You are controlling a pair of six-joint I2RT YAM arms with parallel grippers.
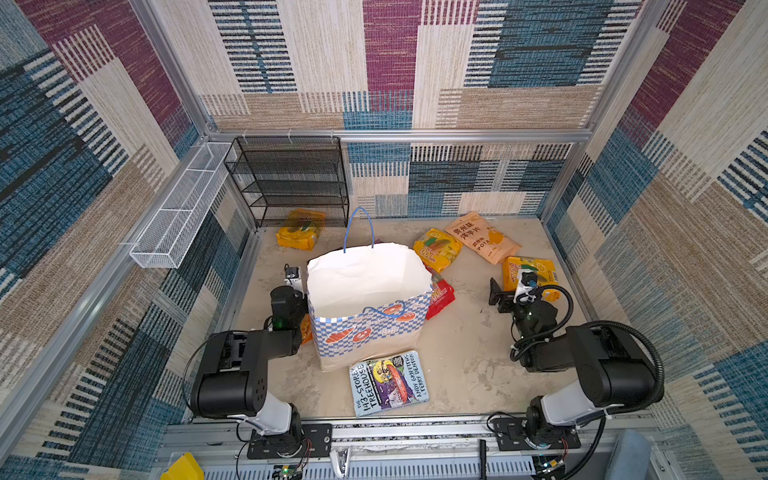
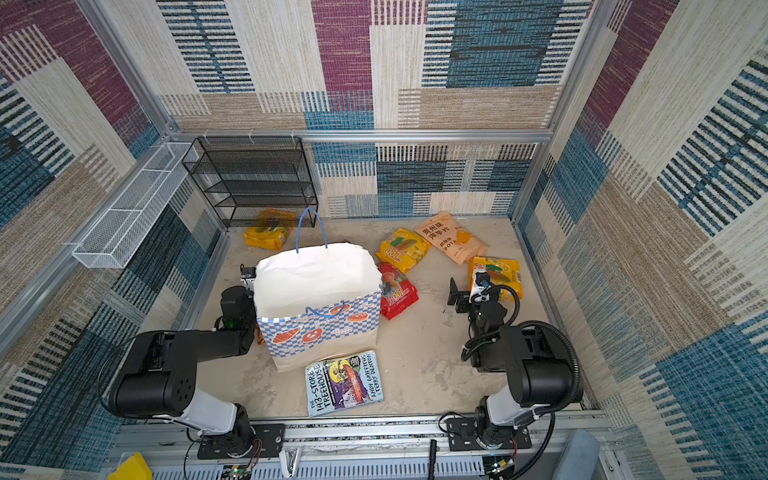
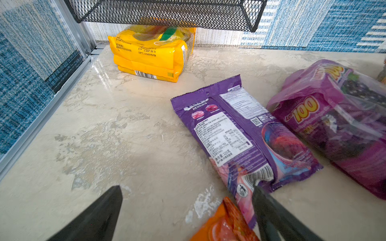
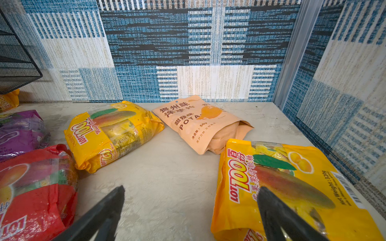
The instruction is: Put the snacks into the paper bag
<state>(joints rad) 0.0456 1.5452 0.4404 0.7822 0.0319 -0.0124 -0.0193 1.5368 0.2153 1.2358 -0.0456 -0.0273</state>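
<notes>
Showing the paper bag (image 1: pixel 368 332) standing upright, mouth gaping, in the middle of the surface (image 1: pixel 465 365), with a book (image 1: pixel 388 382) lying flat just in front of it. Showing the snacks lying on the surface around the bag: a yellow packet (image 3: pixel 150 56) under the black mesh rack (image 1: pixel 291 183); a flat purple packet (image 3: pixel 240 133), a plump purple packet (image 3: pixel 334 125) and an orange packet (image 3: pixel 223 227) near the left hand (image 3: pixel 187 187); a red packet (image 4: pixel 35 194), a second yellow packet (image 4: pixel 112 133) and a pale orange packet (image 4: pixel 200 123) to the bag's right. Showing both hands hovering low, fingers spread, pinching nothing, with one finger of the right hand (image 4: pixel 191 187) lying over a third yellow packet (image 4: pixel 292 187).
</notes>
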